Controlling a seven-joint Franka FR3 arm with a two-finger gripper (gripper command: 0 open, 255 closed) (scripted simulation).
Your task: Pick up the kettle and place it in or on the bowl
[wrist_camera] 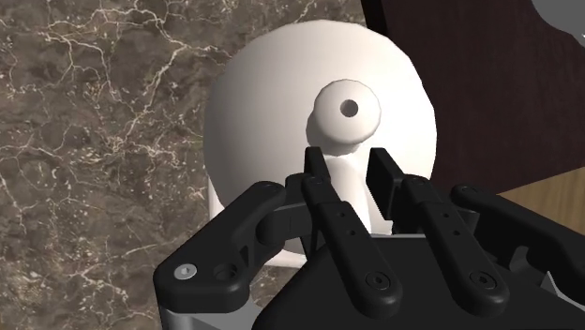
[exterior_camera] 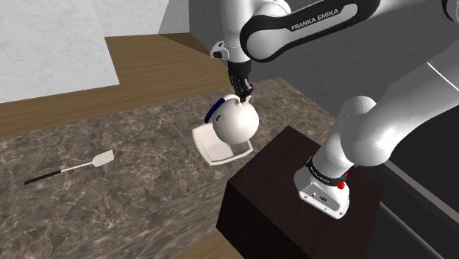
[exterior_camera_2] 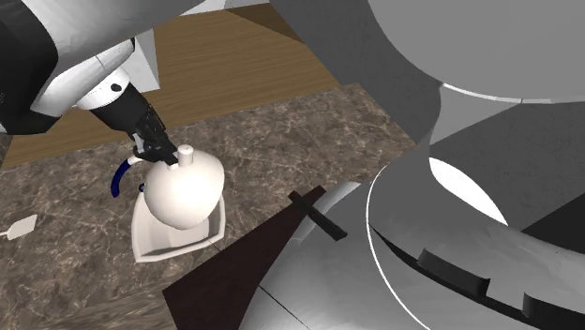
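A round white kettle with a dark blue handle and a knobbed lid is directly over a white square bowl on the marble countertop. My black gripper is shut on the kettle's top from above. In the second exterior view the kettle covers most of the bowl, with the gripper at its upper left. In the wrist view the fingers of the gripper clasp a white part just below the lid knob of the kettle. Whether the kettle's base touches the bowl I cannot tell.
A white spatula with a thin dark handle lies on the counter toward the shoulder view's left. The dark stand rises close beside the bowl on that view's right. A wooden surface and a pale wall lie behind the counter.
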